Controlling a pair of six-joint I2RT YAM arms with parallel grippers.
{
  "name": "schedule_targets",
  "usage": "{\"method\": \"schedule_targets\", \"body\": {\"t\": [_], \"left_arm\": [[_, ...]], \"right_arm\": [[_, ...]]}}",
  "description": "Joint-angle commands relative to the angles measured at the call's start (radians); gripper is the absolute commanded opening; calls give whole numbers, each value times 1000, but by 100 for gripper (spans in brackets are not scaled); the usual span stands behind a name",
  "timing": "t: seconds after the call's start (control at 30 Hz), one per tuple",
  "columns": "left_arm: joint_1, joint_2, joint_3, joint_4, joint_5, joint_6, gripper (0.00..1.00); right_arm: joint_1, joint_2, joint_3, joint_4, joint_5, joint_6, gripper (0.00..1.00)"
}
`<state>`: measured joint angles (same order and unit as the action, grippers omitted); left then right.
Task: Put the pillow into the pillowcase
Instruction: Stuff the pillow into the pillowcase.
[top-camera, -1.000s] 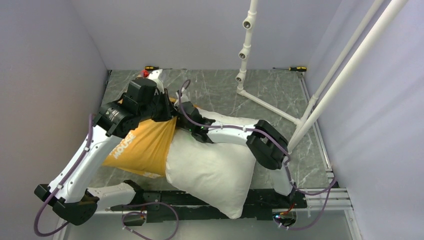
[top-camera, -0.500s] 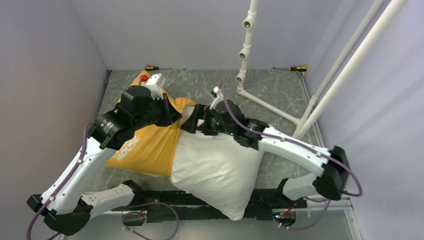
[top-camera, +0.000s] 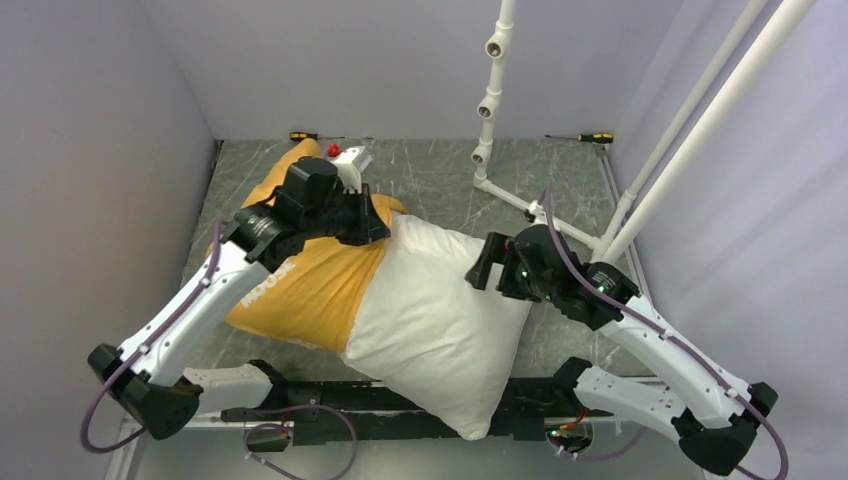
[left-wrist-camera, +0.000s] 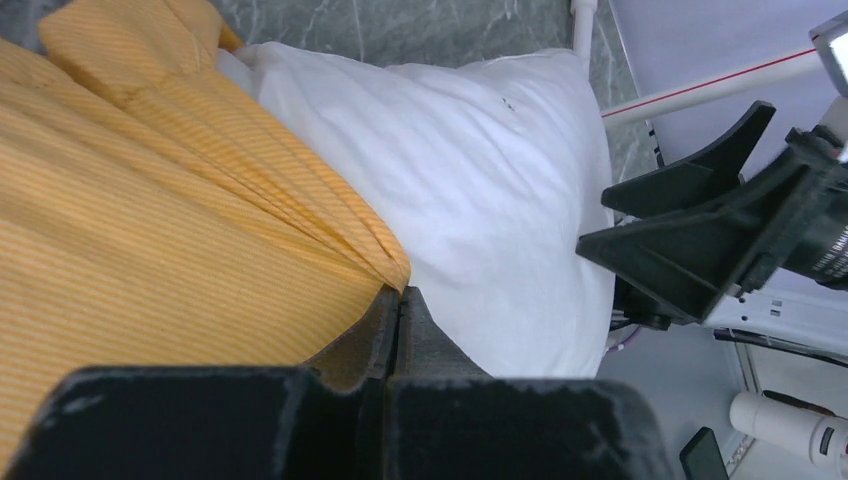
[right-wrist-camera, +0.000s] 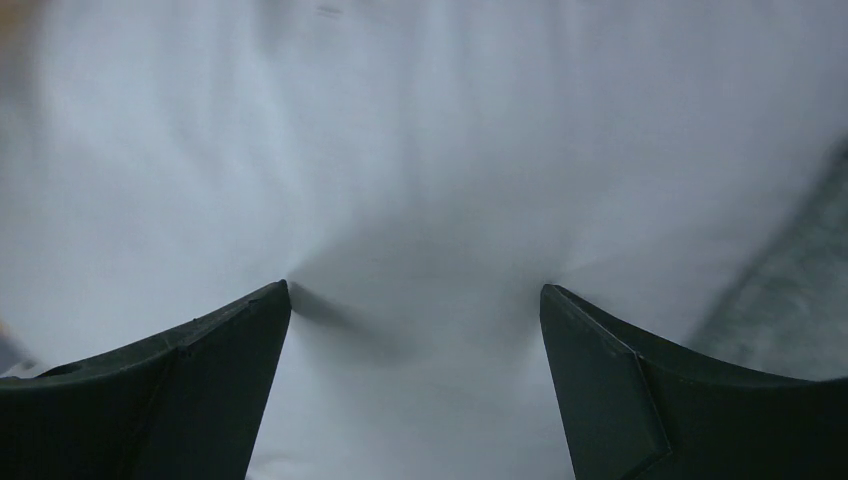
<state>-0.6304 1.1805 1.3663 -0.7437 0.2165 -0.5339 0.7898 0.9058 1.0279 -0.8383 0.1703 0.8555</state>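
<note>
The orange-yellow pillowcase (top-camera: 300, 290) lies at the left, its open end drawn over the left end of the white pillow (top-camera: 440, 320). My left gripper (top-camera: 375, 225) is shut on the case's hem, and the left wrist view shows the striped pillowcase (left-wrist-camera: 150, 230) pinched at the gripper's (left-wrist-camera: 400, 295) tips beside the pillow (left-wrist-camera: 480, 200). At the pillow's right side my right gripper (top-camera: 482, 270) is open. In the right wrist view both fingertips of that gripper (right-wrist-camera: 415, 290) press dents into the pillow (right-wrist-camera: 420, 150).
A white pipe frame (top-camera: 490, 100) stands at the back right, its foot on the grey marbled table (top-camera: 440, 175). Two screwdrivers (top-camera: 300, 135) (top-camera: 597, 137) lie along the back wall. A dark rail (top-camera: 330, 400) runs under the pillow's near corner.
My right gripper opened, let go near the case's mouth and drew back right to the pillow's side. The left gripper carried the hem rightward, so the case covers more of the pillow.
</note>
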Motion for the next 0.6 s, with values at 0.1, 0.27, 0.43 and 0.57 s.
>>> {"method": "schedule_targets", "body": {"t": [0.1,0.27,0.43,0.57], "left_arm": [[-41,63,27,113,131,19,0],[-41,74,15,129,150,18,0],[-53,94,58,149,220,10,0],[-131,152,163,90,209,20,0]], "right_arm": [[-191,-74,-178,-182,-103,41,99],[-216,-152,-419,224,-440,144,95],[-209,-85,-610,862,-624,336,30],[-165,68,-452,1037,-612,301,0]]}}
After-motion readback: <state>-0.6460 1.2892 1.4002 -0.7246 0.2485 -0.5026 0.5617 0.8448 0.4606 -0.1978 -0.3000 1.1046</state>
